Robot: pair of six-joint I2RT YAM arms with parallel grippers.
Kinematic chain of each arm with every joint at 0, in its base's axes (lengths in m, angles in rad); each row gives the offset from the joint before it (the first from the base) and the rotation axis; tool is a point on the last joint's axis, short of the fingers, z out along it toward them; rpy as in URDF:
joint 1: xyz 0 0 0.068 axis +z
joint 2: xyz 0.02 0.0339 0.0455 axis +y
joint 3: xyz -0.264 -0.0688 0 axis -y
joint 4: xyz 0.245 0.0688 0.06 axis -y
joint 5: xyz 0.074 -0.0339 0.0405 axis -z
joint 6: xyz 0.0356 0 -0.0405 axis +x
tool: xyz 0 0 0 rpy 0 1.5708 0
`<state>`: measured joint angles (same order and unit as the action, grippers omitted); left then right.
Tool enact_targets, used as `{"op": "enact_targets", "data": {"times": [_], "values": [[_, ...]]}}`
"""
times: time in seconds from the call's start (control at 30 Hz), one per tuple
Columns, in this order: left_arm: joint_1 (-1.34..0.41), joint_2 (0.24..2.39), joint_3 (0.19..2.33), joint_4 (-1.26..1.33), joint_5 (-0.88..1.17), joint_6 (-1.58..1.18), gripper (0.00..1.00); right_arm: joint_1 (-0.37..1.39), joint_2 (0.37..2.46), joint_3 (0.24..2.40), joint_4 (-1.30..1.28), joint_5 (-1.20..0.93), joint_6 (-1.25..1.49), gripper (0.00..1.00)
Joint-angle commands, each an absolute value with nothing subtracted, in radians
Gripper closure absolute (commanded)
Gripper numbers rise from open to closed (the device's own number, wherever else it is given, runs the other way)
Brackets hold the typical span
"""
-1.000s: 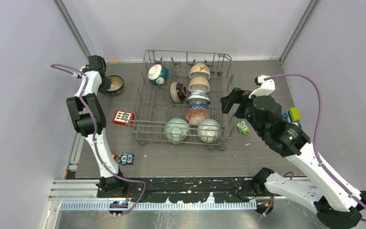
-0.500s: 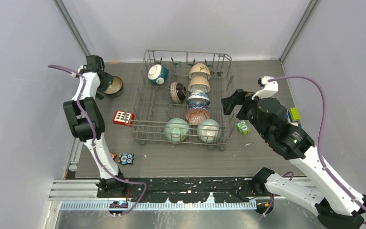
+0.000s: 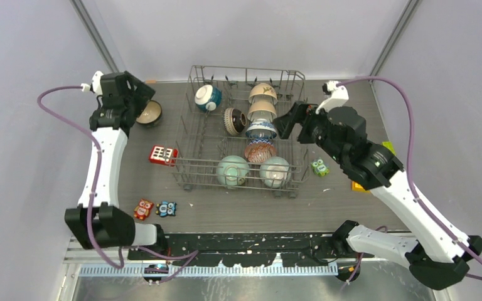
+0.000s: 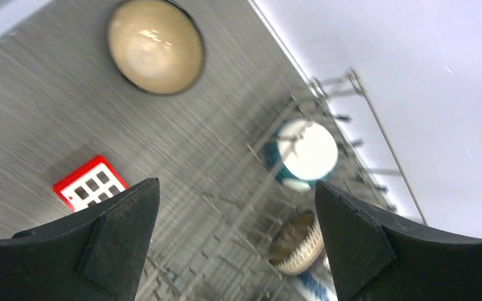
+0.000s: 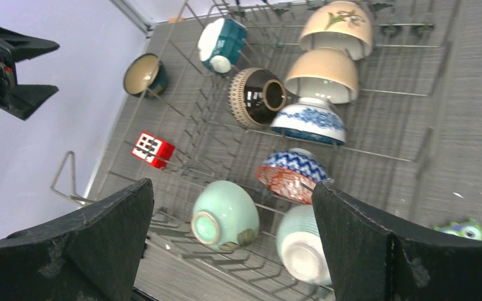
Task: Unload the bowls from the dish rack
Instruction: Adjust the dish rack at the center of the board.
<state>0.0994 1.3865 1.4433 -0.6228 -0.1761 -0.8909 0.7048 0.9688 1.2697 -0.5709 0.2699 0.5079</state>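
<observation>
Eight bowls standing in the dish rack; one dark bowl out on the table, far left. Closest to the right gripper: the blue-and-white bowl, just left of it, mid-column (column running near to far). Spread wide, gripping nothing. Likewise the left gripper: fully apart, empty, rising away from the dark bowl.

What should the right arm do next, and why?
Probably lower the right gripper onto the blue-and-white bowl: its jaws stand open above that side of the dish rack, and this one looks the nearest of eight left racked.
</observation>
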Motion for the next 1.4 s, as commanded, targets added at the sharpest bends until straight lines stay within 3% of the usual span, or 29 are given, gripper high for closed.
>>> {"op": "enact_targets", "data": {"times": [0.0,0.1,0.4,0.7,0.93,1.37], "values": [[0.056,1.256,1.389,-0.580,-0.097,-0.797,0.05,0.704,1.073,1.356,-0.507,0.179,0.564,0.00],[0.056,1.152,1.351,-0.575,-0.067,-0.739,0.00,0.704,1.136,1.374,-0.455,0.148,0.604,0.00],[0.055,0.939,1.207,-0.497,0.142,-0.661,0.00,0.698,1.381,1.471,-0.270,-0.047,0.737,0.00],[0.053,0.795,1.096,-0.591,0.229,-0.671,0.00,0.660,1.644,1.648,-0.237,-0.040,0.797,0.05],[0.041,0.801,1.076,-0.614,0.217,-0.710,0.01,0.658,1.847,1.819,-0.180,-0.105,0.913,0.13],[0.030,0.874,1.079,-0.622,0.159,-0.690,0.05,0.608,2.168,2.179,-0.333,-0.075,0.939,0.12]]}}
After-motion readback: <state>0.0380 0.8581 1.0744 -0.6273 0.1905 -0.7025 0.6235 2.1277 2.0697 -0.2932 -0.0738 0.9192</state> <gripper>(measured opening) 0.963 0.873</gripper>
